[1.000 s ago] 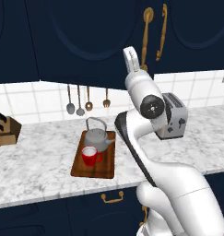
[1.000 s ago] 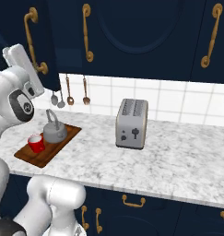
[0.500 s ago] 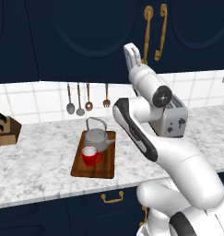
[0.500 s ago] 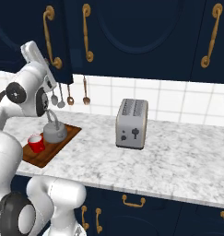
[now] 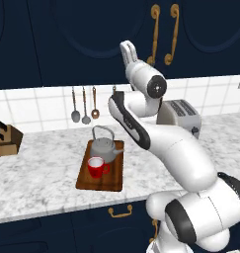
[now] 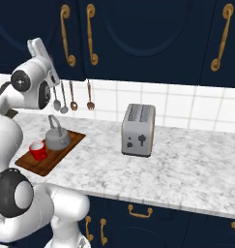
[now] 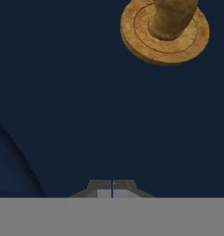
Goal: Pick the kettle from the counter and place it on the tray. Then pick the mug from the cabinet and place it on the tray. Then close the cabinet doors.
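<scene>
While my claw is pressed together on nothing, it faces a navy door up close, with the round brass foot of a handle at one o'clock in the hand view. From the left base view both doors look shut. On the counter lies the tray, carrying the kettle at its twelve o'clock end and the mug just beside it at six; a toaster stands well apart at three o'clock

My marbled surface carries the wooden tray near its front edge. A silver toaster and a knife block stand on it too, well apart.
</scene>
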